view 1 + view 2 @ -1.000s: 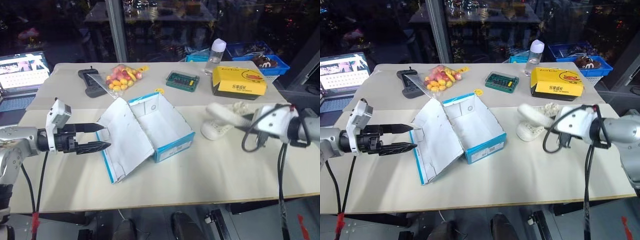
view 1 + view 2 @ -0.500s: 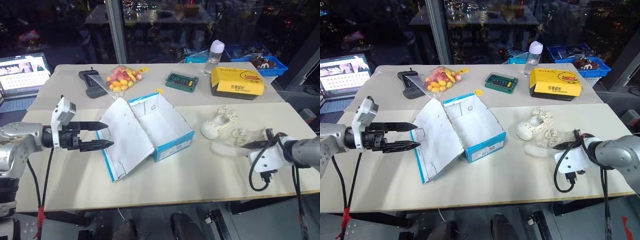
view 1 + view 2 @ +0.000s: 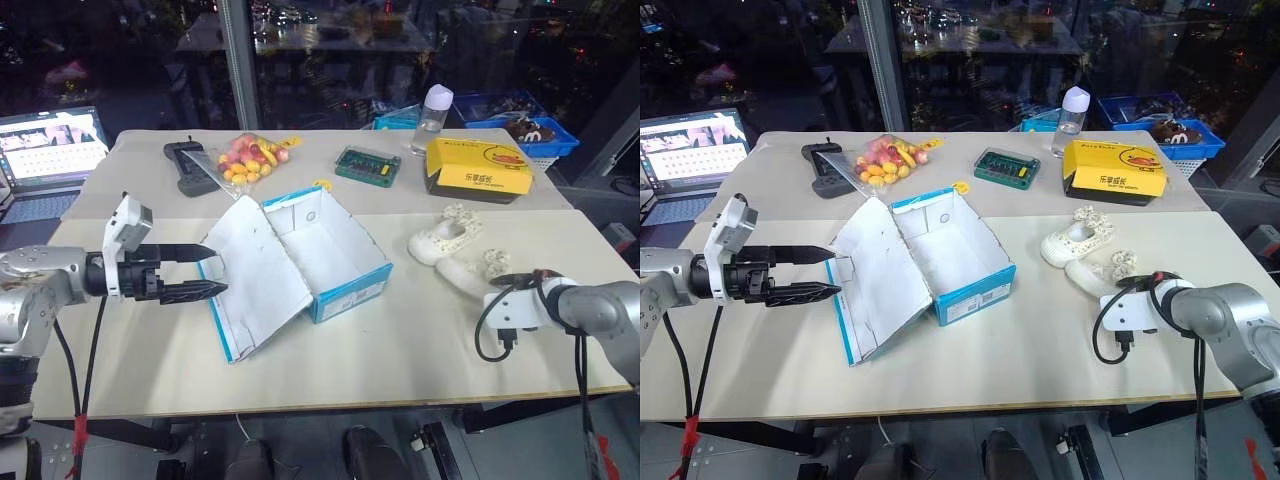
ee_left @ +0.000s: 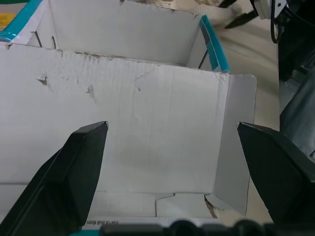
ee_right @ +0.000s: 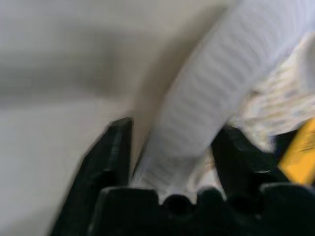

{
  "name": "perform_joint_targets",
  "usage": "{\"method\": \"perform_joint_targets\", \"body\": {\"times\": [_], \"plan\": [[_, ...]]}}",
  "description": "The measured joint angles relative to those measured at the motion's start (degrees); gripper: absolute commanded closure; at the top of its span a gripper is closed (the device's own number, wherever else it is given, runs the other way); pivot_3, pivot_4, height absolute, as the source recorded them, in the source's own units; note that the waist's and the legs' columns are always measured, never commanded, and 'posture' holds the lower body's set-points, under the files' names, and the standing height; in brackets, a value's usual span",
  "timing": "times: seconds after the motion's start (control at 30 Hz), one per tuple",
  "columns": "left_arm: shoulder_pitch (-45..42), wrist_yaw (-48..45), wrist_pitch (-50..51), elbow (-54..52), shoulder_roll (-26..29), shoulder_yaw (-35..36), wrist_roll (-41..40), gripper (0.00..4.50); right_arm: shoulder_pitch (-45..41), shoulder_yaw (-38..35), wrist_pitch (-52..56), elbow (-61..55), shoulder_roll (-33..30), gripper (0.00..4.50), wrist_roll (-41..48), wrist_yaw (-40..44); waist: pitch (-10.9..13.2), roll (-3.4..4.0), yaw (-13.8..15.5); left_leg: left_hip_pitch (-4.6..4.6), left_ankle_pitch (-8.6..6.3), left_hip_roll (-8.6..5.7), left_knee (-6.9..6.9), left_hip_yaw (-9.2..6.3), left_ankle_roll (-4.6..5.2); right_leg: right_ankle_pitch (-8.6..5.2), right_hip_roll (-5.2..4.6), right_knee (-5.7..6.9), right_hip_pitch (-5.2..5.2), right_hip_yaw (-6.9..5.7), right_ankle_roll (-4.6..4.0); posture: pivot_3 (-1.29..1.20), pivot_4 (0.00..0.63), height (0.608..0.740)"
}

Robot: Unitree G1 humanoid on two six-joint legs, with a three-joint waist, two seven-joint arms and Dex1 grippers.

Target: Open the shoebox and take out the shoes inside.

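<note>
- The left gripper hovers level with its two black fingers spread apart, empty, tips just over the edge of the shoebox lid; that lid lies folded back toward it, white inside showing.
- Beyond the lid the box body stands open and empty on the table.
- The right gripper is low at the table — its fingers stand apart around the sole end of one of the shoes, not squeezing it.
- The other shoe sits just past that one, farther from the right gripper.
- A yellow box lies well beyond both shoes.
</note>
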Motion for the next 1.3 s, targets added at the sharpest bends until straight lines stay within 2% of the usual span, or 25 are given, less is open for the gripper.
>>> {"method": "perform_joint_targets", "body": {"times": [0.2, 0.33, 0.4, 0.47, 0.57, 0.67, 0.77, 0.8, 0.93, 1.03, 1.13, 1.2, 1.3], "plan": [[0.0, -0.1, -0.3, 0.19, -0.26, 0.02, 0.1, 0.0, 0.48, -3.1, 6.99, -8.13, -4.03, 0.78, 9.27, 10.95, 0.0, 0.01, -0.23, 0.09, 0.0, 0.01, 0.0, 0.01, 0.0, 0.0, 0.0, 0.01, 0.04, 0.0, 0.0, 0.0, 0.15, 0.726], [0.01, -0.31, -0.57, 0.52, -0.77, 0.0, 0.95, 0.0, -4.56, -5.66, 13.26, -11.74, -4.39, 0.78, 16.32, 15.15, 0.01, 0.01, -0.28, 0.08, 0.0, 0.01, -0.01, 0.01, 0.0, 0.0, 0.0, 0.01, 0.03, 0.0, 0.0, 0.0, 0.15, 0.726], [0.91, -0.51, -1.59, 0.54, -0.78, 0.02, 1.53, 0.0, -8.56, -6.63, 19.73, -13.29, -3.04, 0.78, 20.98, 16.32, 0.01, 0.01, -0.27, 0.07, 0.0, 0.01, -0.01, 0.0, -0.01, -0.01, 0.0, -0.01, 0.03, -0.01, 0.0, 0.0, 0.15, 0.726], [2.4, -0.29, -2.34, 0.43, -1.22, -0.24, 2.37, 0.0, -13.29, -8.9, 28.73, -14.59, 1.41, 0.78, 27.34, 15.79, 0.01, -0.01, -0.33, 0.06, 0.0, 0.01, -0.01, 0.0, -0.01, 0.01, 0.0, -0.01, 0.04, 0.0, 0.0, 0.0, 0.15, 0.726], [4.89, 3.08, -2.72, -0.04, -3.23, 0.61, 3.26, 0.0, -19.67, -11.84, 42.32, -16.0, 9.51, 0.78, 34.07, 9.39, 0.02, -0.02, -0.15, 0.05, 0.0, 0.01, -0.02, -0.05, -0.01, 0.02, 0.01, 0.0, 0.05, -0.02, 0.01, 0.0, 0.15, 0.726], [7.0, 9.46, -2.46, -0.73, -6.86, 3.62, 3.27, 0.0, -19.79, -13.1, 50.14, -17.14, 14.72, 0.78, 34.25, 0.16, 0.0, -0.07, 0.4, -0.04, 0.0, 0.01, -0.03, -0.13, -0.01, 0.01, 0.0, -0.05, 0.03, -0.11, 0.01, 0.0, 0.15, 0.726], [8.78, 18.7, -2.18, -3.27, -12.07, 8.13, 3.25, 0.0, -18.76, -13.89, 56.57, -17.65, 21.51, 0.78, 31.51, -11.72, 0.0, -0.08, 0.84, -0.13, 0.0, 0.0, -0.02, -0.12, -0.01, 0.1, -0.02, -0.09, 0.0, -0.09, 0.16, 0.0, 0.15, 0.726], [9.22, 22.99, -2.13, -4.1, -14.47, 10.06, 3.27, 0.0, -18.07, -14.74, 58.33, -17.61, 24.24, 0.78, 29.64, -16.75, 0.0, -0.08, 1.2, -0.15, 0.0, 0.0, -0.01, -0.12, -0.01, 0.28, -0.01, -0.07, -0.02, -0.1, 0.48, 0.0, 0.15, 0.726], [10.38, 43.63, -4.29, -5.19, -24.29, 20.02, 6.71, 0.0, -13.15, -17.07, 60.34, -18.76, 29.93, 0.78, 22.82, -31.67, -0.01, -0.09, 1.59, -0.16, 0.0, 0.0, -0.03, -0.13, 0.0, 0.31, -0.01, -0.07, -0.01, -0.09, 0.51, 0.0, 0.15, 0.726], [13.68, 53.92, -6.4, -6.46, -28.81, 24.65, 9.61, 0.0, -10.83, -18.29, 60.01, -21.25, 32.79, 0.78, 21.08, -36.72, -0.01, -0.09, 1.22, -0.1, 0.0, -0.02, -0.03, -0.1, -0.01, 0.35, -0.01, -0.1, 0.02, 0.0, 0.57, 0.0, 0.15, 0.726], [18.0, 56.95, -7.77, -8.4, -31.3, 24.61, 11.29, 0.0, -7.91, -16.92, 56.51, -22.98, 32.05, 0.78, 19.98, -37.83, -0.06, -0.16, 1.35, -0.01, -0.01, -0.02, -0.03, -0.1, -0.01, 0.34, -0.01, -0.12, 0.1, -0.01, 0.54, 0.0, 0.15, 0.726], [18.25, 58.18, -8.68, -7.57, -32.1, 24.69, 11.58, 0.0, -6.26, -16.81, 53.99, -22.6, 34.37, 0.78, 20.69, -37.91, -0.21, -0.41, 1.53, 0.05, -0.01, -0.02, -0.03, -0.15, -0.01, 0.11, -0.01, -0.11, 0.18, -0.11, 0.11, 0.0, 0.15, 0.726], [16.5, 59.1, -11.36, -4.7, -32.54, 24.06, 12.68, 0.0, -4.85, -15.51, 49.84, -19.61, 36.98, 0.78, 21.45, -37.99, -0.22, -0.43, 1.5, 0.04, 0.0, -0.05, -0.01, -0.15, -0.01, 0.11, -0.02, -0.18, 0.26, -0.06, 0.1, 0.0, 0.15, 0.726]]}}
